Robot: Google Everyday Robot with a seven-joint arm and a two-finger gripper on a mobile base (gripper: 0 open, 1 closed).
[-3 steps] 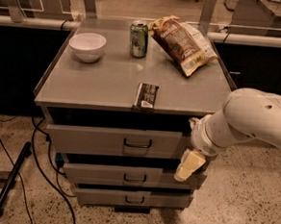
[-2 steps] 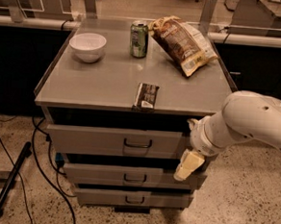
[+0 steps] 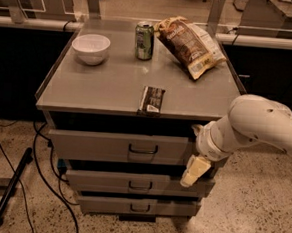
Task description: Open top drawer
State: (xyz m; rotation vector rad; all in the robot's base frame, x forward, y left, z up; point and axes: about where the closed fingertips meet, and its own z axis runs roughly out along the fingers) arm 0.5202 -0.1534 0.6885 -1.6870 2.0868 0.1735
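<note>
My claw [image 3: 193, 173] hangs at the lower right corner of the top drawer [image 3: 109, 146], well right of its loop handle [image 3: 143, 149], with my white arm [image 3: 255, 126] reaching in from the right. Two shallower drawers [image 3: 126, 183] sit below. On the grey surface [image 3: 103, 85]: white bowl [image 3: 91, 48] far left, green can [image 3: 144, 40] far centre, chip bag [image 3: 188, 45] far right, dark snack bar [image 3: 151, 99] at the near edge.
</note>
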